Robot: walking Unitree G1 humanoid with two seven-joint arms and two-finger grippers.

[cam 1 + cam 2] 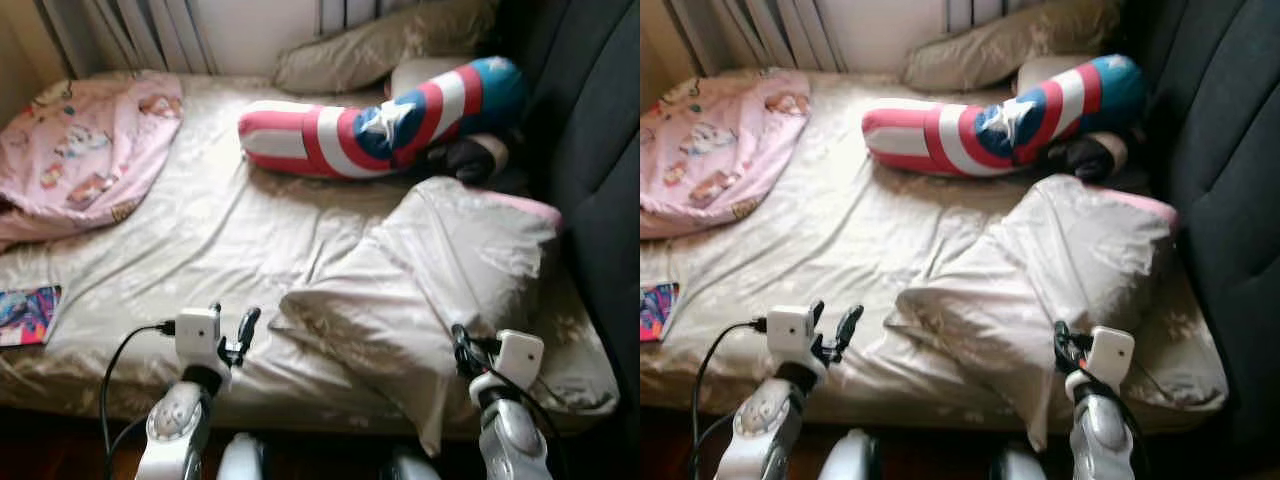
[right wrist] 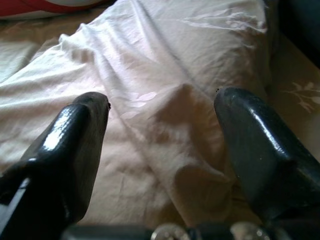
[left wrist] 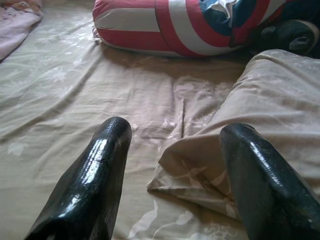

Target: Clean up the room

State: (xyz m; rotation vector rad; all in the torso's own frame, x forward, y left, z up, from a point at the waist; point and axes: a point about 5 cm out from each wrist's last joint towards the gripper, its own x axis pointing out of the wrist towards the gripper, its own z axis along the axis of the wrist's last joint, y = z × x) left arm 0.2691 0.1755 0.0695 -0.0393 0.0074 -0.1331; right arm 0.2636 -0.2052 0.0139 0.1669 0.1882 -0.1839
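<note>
A beige pillow (image 1: 430,270) lies askew on the front right of the bed (image 1: 200,230), one corner hanging over the front edge. My left gripper (image 1: 232,332) hovers open over the sheet just left of the pillow's near corner (image 3: 190,175), with nothing between its fingers (image 3: 100,165). My right gripper (image 1: 462,345) stands open above the pillow's front right part (image 2: 165,110), holding nothing. A long red, white and blue bolster with a star (image 1: 350,130) lies across the back of the bed. A pink patterned blanket (image 1: 90,150) is bunched at the back left.
A second beige pillow (image 1: 380,45) leans at the head of the bed. A dark bundle (image 1: 470,158) sits by the bolster's right end. A dark upholstered wall (image 1: 590,150) bounds the right side. A colourful flat book (image 1: 25,315) lies at the bed's front left edge.
</note>
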